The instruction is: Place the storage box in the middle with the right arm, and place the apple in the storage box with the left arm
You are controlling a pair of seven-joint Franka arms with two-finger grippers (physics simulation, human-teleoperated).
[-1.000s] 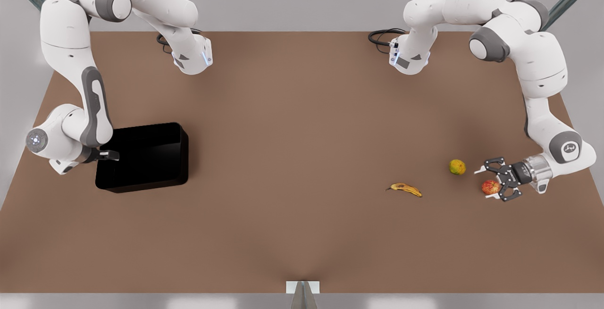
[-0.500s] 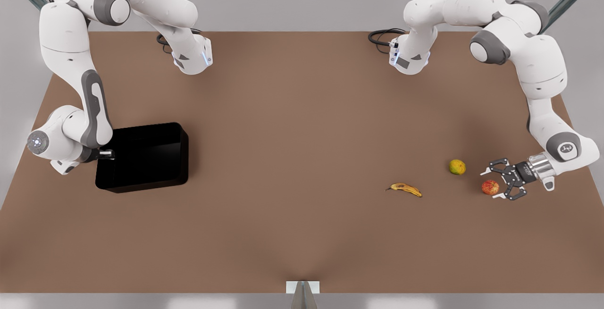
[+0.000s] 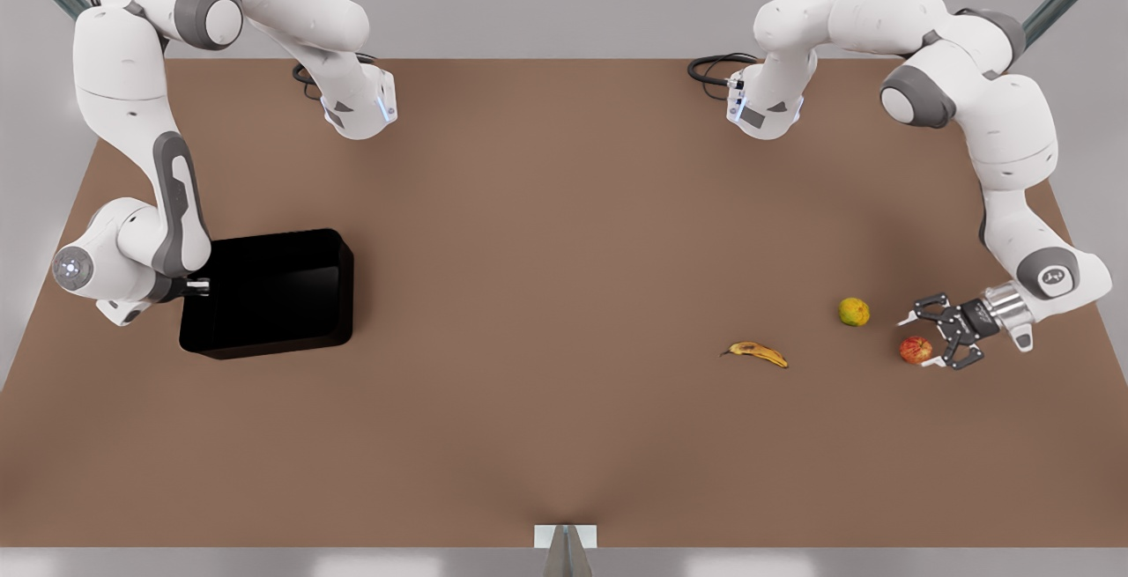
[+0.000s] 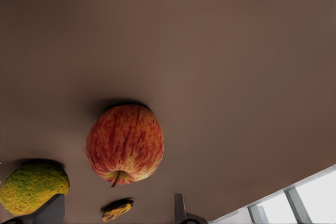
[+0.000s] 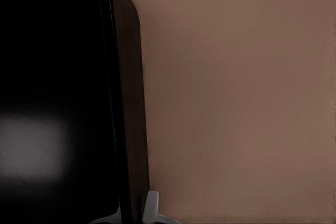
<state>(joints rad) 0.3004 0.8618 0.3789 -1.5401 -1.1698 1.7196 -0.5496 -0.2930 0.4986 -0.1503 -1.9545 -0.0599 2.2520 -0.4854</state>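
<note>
Our left gripper [image 3: 919, 343] has backed off the apple [image 3: 916, 349], jaws wide; right gripper [image 3: 199, 286] has pinched the box [image 3: 273, 295] wall, so dragging comes next.

A round red apple with yellow streaks [image 4: 125, 144] sits on the brown table [image 4: 226, 66]. A bumpy yellow-green fruit [image 4: 32, 186] lies near it. A browned banana [image 4: 117, 209] lies farther off.

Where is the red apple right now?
The apple sits on the table at the front view's right, just below the yellow-green fruit and right of the banana, with the open left gripper near it.
</note>
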